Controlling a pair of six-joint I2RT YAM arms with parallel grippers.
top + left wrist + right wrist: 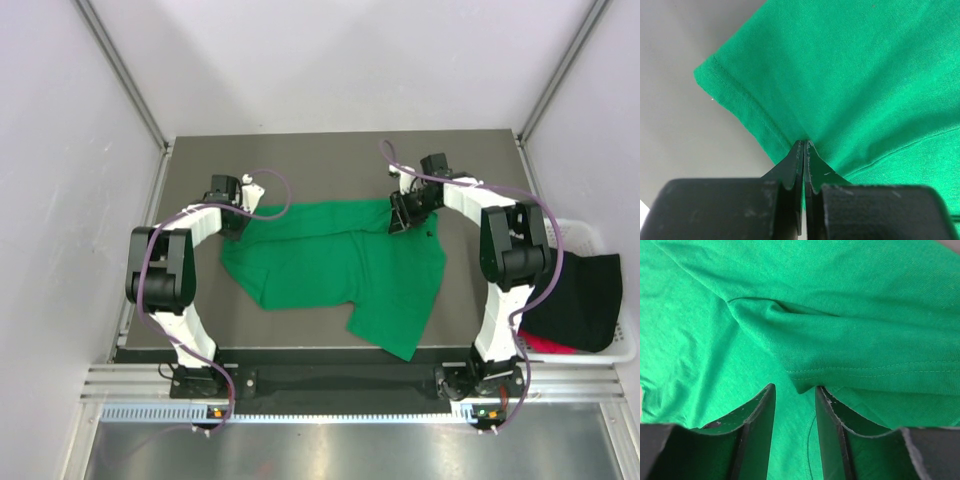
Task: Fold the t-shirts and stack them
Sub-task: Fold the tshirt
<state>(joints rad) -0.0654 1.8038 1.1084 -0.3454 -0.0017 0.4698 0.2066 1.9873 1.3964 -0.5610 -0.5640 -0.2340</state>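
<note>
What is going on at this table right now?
Two robot arms are working on a bright green short-sleeved cloth t-shirt that lies rumpled on the dark table. The left claw is shut on the shirt's hemmed edge. The right claw stands open at a hemmed fold, gripping nothing. No fold is finished yet. A bunched black t-shirt and a red one sit in the white basket on the right.

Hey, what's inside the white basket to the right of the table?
A bunched black t-shirt fills the white basket. Under it a sliver of red cloth peeks out; the rest of it and the basket floor are covered.
</note>
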